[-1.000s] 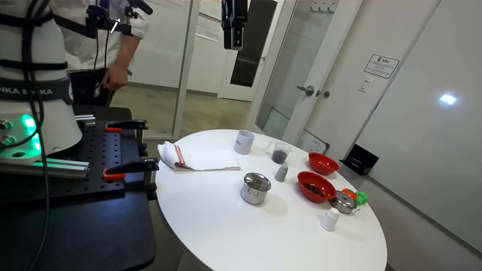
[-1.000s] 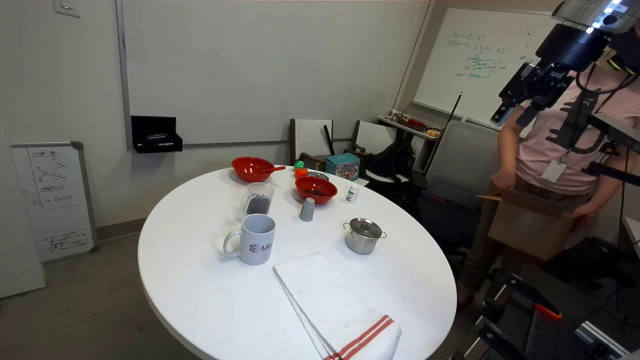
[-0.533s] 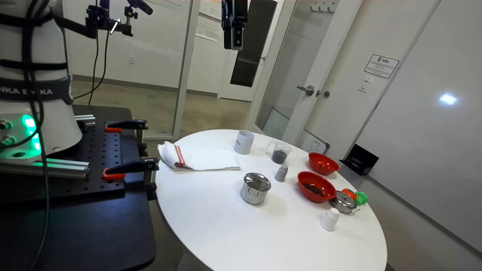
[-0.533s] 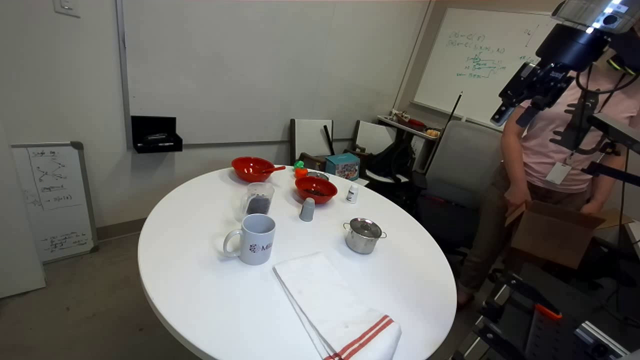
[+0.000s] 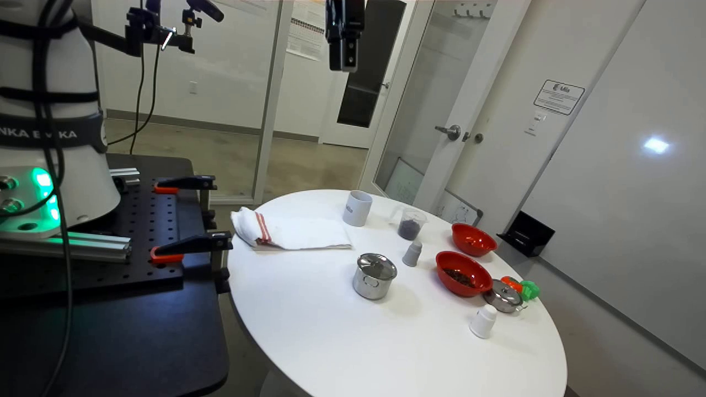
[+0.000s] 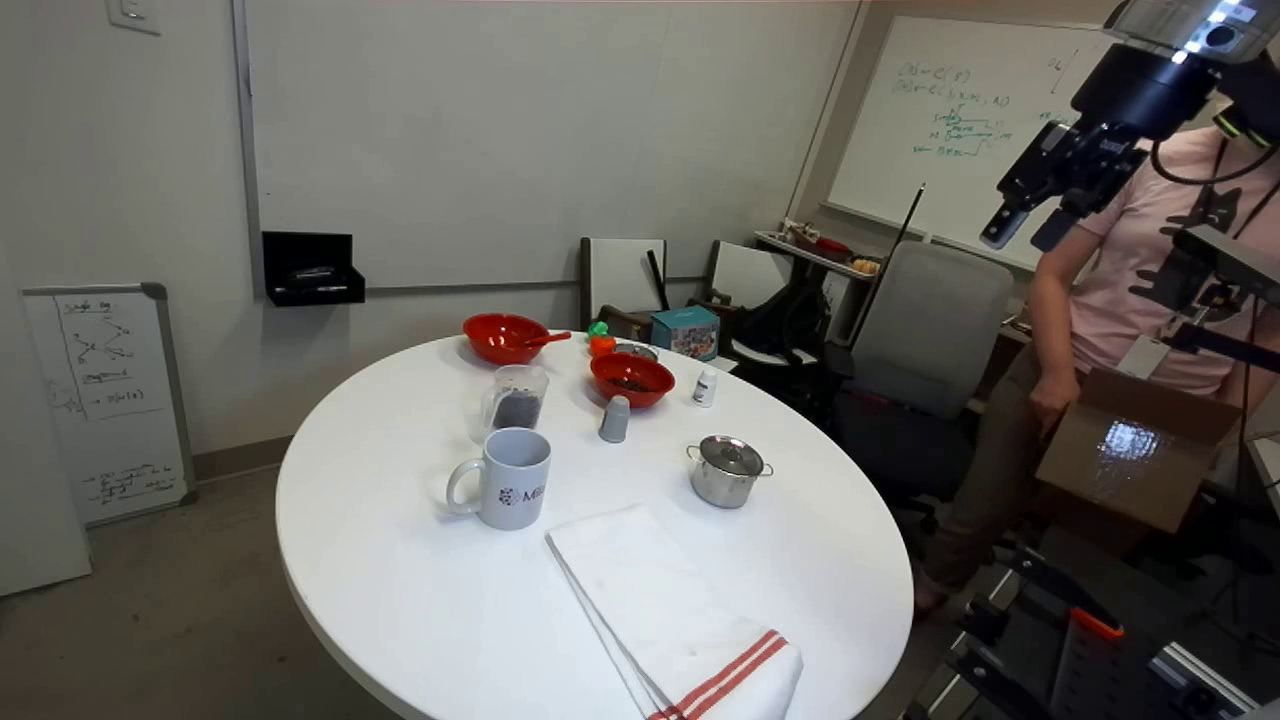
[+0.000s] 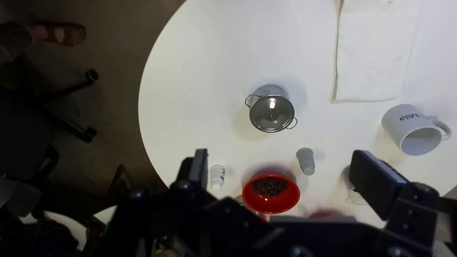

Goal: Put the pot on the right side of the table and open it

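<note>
The small shiny silver pot (image 5: 373, 284) stands upright on the white oval table (image 5: 309, 325) with its metal lid on. It also shows in an exterior view (image 6: 722, 484), its two side handles visible, and in the wrist view (image 7: 270, 114). There it lies beyond the fingers, well in from the table's rounded edge. My gripper (image 6: 1020, 236) is open and empty, high above the table and apart from the pot. Its two fingers stand wide apart in the wrist view (image 7: 280, 166). In an exterior view only its lower tip (image 5: 343, 62) shows at the top.
A folded towel (image 6: 670, 600), a mug (image 6: 514, 480), a clear cup (image 6: 520, 400), a grey cup (image 6: 615, 420), a white bottle (image 6: 705, 388) and two red bowls (image 6: 632, 380) (image 6: 496, 338) share the table. A lower lidded pan (image 5: 503, 298) touches a bowl. A person holds a cardboard box (image 6: 1130, 450).
The gripper has shifted only very slightly. The pot and the table items have not moved. A person has left one exterior view; the person with the box has moved right.
</note>
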Controlling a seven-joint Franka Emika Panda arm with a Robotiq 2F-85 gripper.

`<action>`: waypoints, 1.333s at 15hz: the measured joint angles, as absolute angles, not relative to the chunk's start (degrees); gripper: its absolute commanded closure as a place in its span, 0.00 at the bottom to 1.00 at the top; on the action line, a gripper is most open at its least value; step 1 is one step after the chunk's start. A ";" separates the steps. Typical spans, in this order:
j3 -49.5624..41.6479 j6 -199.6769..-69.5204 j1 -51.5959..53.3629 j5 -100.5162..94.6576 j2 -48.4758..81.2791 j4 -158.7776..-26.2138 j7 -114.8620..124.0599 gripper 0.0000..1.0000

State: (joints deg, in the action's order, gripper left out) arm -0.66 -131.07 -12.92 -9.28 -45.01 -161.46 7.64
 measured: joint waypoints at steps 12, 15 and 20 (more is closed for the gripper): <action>-0.71 -138.40 -7.91 -8.92 -26.85 -156.13 6.97 0.00; -0.42 -142.60 -7.31 -9.02 -19.76 -154.09 7.00 0.00; -0.11 -146.09 -7.25 -9.58 -8.82 -150.14 7.65 0.00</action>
State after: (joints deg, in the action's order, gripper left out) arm -0.11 -146.09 -7.25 -9.58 -8.82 -150.14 7.65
